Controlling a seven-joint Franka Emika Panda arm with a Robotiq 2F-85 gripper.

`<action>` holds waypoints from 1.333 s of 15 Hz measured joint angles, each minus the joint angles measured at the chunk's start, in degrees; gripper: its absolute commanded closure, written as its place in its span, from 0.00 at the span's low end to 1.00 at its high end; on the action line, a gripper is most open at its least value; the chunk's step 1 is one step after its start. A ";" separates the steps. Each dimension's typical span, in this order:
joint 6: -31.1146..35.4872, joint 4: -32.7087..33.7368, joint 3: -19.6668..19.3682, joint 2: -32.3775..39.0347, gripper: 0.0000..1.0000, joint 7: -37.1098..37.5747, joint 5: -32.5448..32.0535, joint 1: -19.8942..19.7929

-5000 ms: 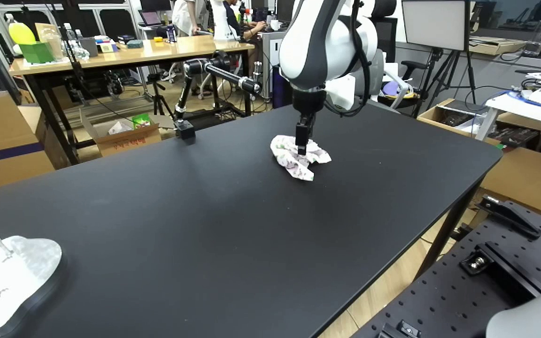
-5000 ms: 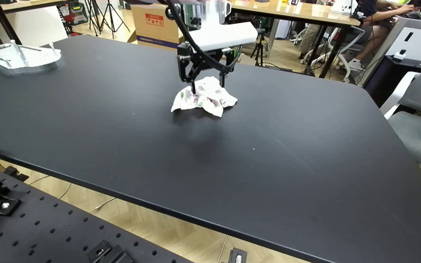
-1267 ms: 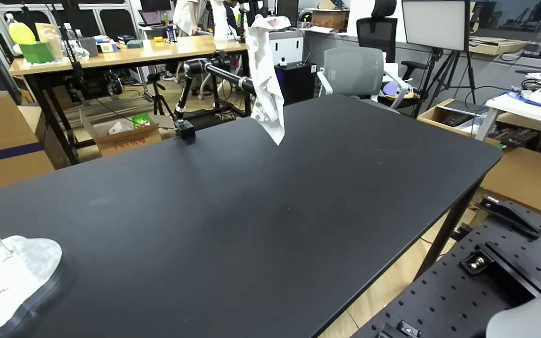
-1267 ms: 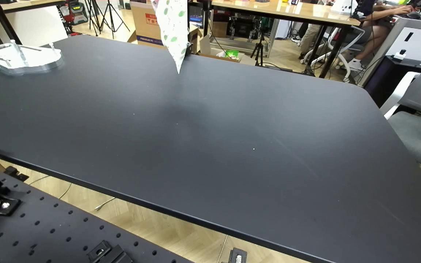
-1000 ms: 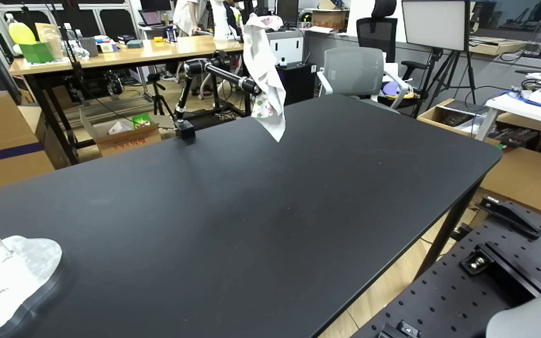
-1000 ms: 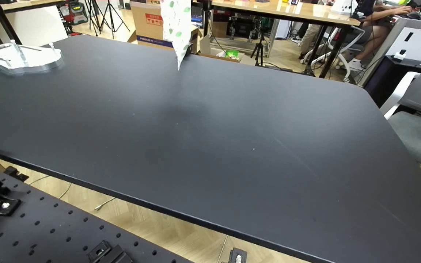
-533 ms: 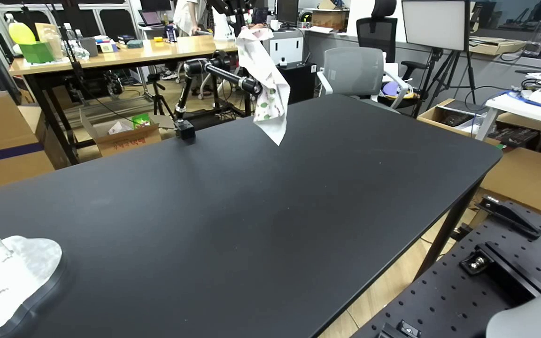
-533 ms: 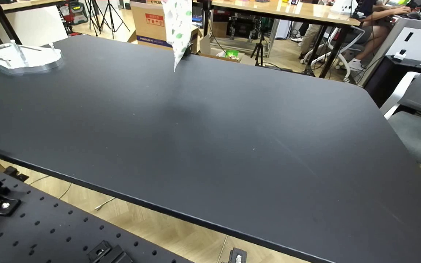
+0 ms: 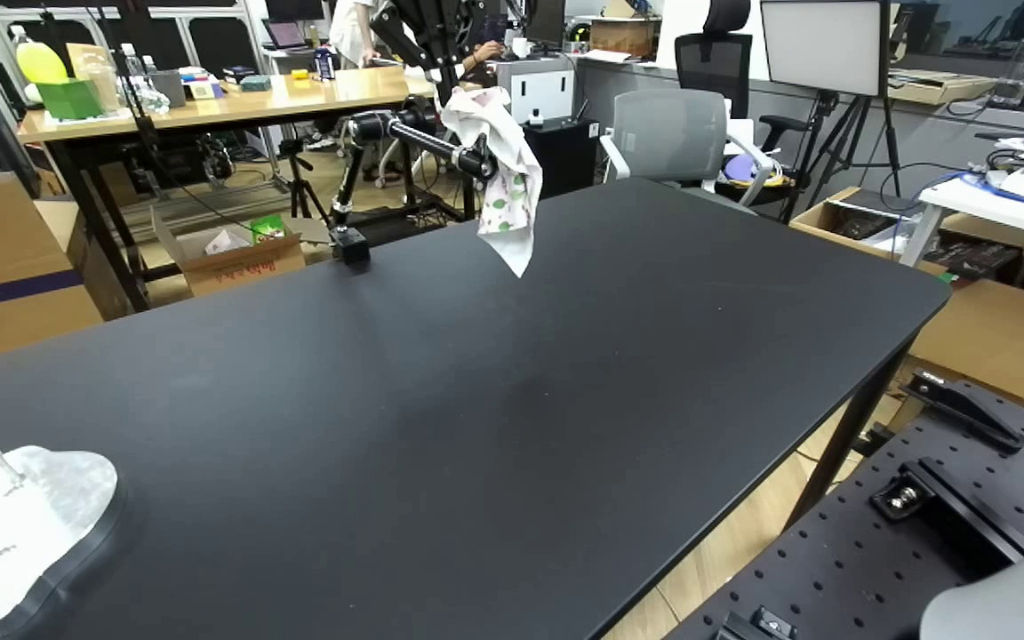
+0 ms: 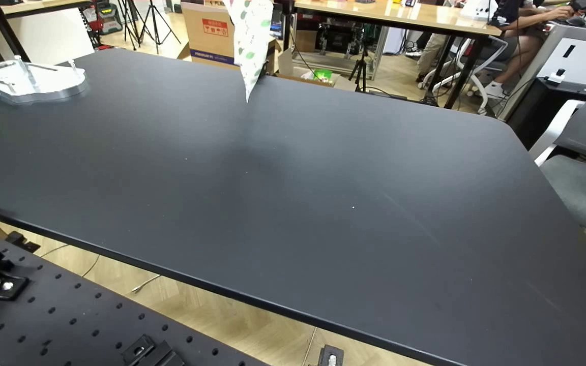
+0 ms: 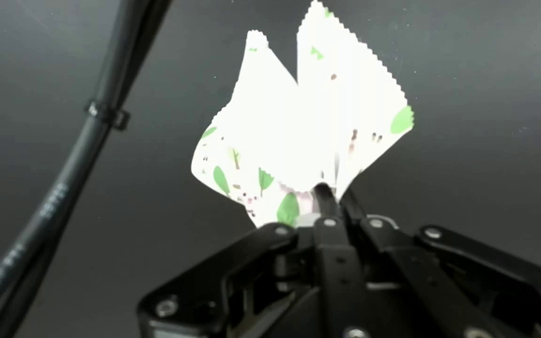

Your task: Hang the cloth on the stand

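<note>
Black tabletop (image 9: 476,444) up front, with a wooden desk (image 9: 352,89) and some cardboard boxes (image 9: 10,240) cluttering up the background. Wrist view's got the gripper (image 11: 336,193) with its fingers together, pinched on the white leaf-print cloth (image 11: 280,122), which dangles from the tips. In an exterior view it hangs right by the rod end of a black jointed stand (image 9: 428,144) at the tabletop's far edge; they overlap from that angle, but I can't tell if they're touching. Pale plate (image 9: 50,498) with little posts sits well apart from the cloth.
</note>
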 measured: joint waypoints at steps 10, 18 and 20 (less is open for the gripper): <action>-1.70 0.50 0.04 4.53 0.99 -0.07 0.37 0.17; -2.52 0.99 0.99 6.53 0.57 -0.07 2.69 1.72; -2.57 1.26 0.98 6.72 0.44 -0.07 3.15 1.70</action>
